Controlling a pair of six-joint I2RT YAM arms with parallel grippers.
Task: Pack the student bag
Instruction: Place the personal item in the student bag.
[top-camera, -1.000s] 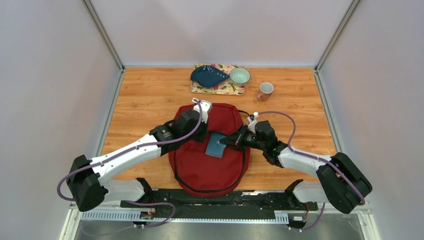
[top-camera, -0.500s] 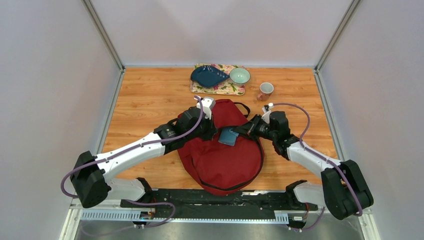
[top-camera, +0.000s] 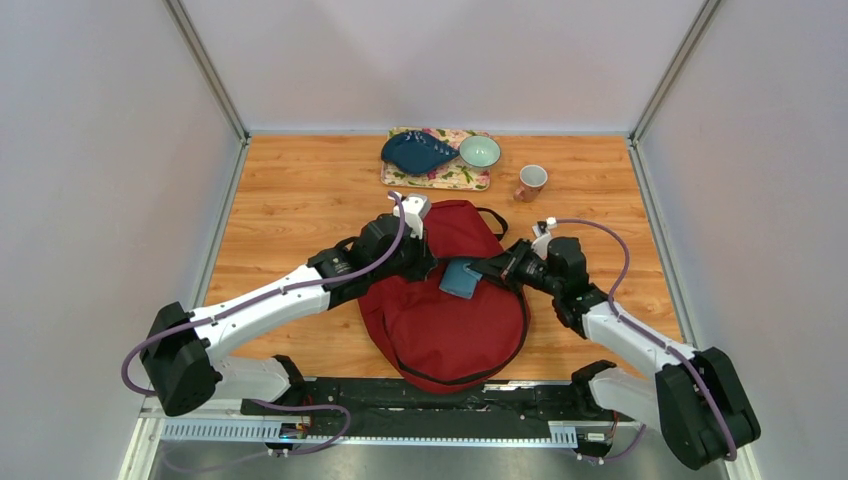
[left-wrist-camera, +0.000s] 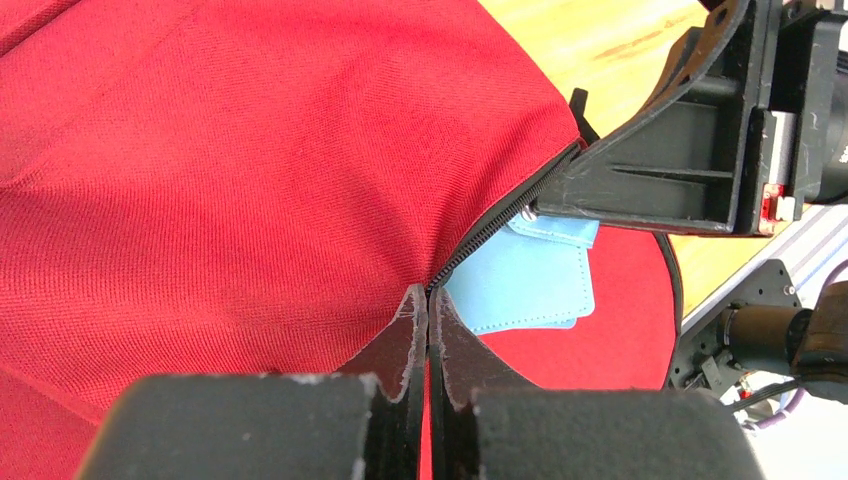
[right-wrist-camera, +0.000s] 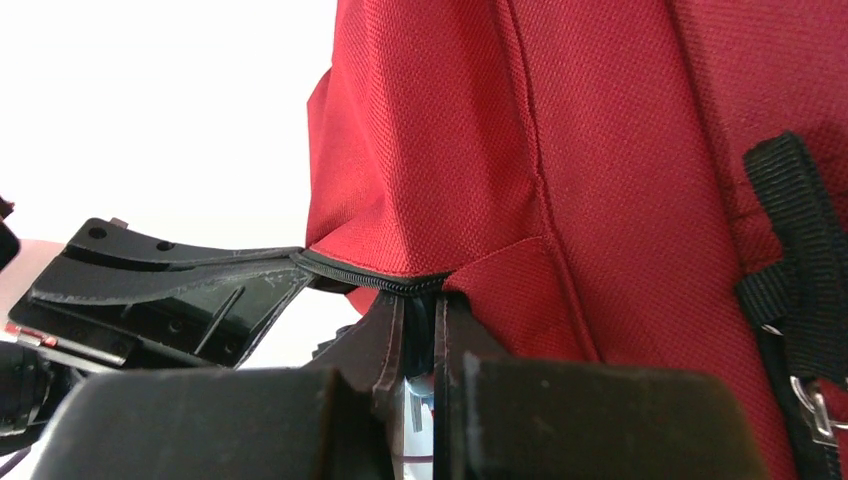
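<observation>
Student bag: is lying flat on the desk, near its front edge, between my two arms. My left tool is clenching the bag's zipper edge. My right tool is pinching the blue wallet at that opening.

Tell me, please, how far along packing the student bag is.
Done: the student bag's zipper looks parted. In hand: the left gripper pinches the zipper edge and the right gripper the blue wallet, lying partly under it. Left: getting the wallet fully inside, then zipping up.
</observation>
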